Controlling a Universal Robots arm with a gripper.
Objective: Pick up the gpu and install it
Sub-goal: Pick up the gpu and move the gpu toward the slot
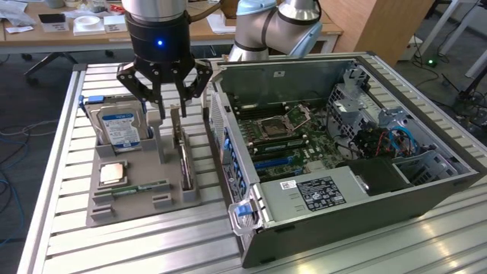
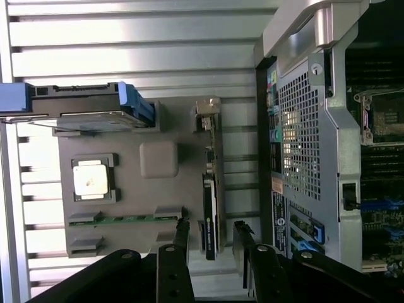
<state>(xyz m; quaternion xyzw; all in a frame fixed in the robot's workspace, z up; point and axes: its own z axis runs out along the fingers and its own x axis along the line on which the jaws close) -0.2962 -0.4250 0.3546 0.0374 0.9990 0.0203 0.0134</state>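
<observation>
From my station, the closest thing is the slatted metal worktop [image 1: 114, 245]. A grey tray [image 1: 145, 202] lies on it, and I place everything else by that tray.

Along the tray's near part lies a narrow green memory stick [image 1: 141, 187]. Just behind the stick, a square processor chip [image 1: 113, 171] sits in its own pocket.

The graphics card [image 1: 185, 160] stands on edge in a slot along the side of the tray that faces the computer case [image 1: 426, 188]. The case lies open just beside the tray, on the exterior view's right, and its board is in plain sight.

At the tray's far end a hard drive [image 1: 122, 127] with a blue and white label stands upright.

The gripper [image 1: 169, 113] hangs over the nearer part of the card, with its fingers [image 2: 182, 237] apart. In the wrist view one finger is on each side of the card [image 2: 210, 214], with a gap on both sides, so nothing is gripped. The card is not yet lifted out of the tray.

Beyond the tray, the arm's base [image 1: 274, 23] rises.
</observation>
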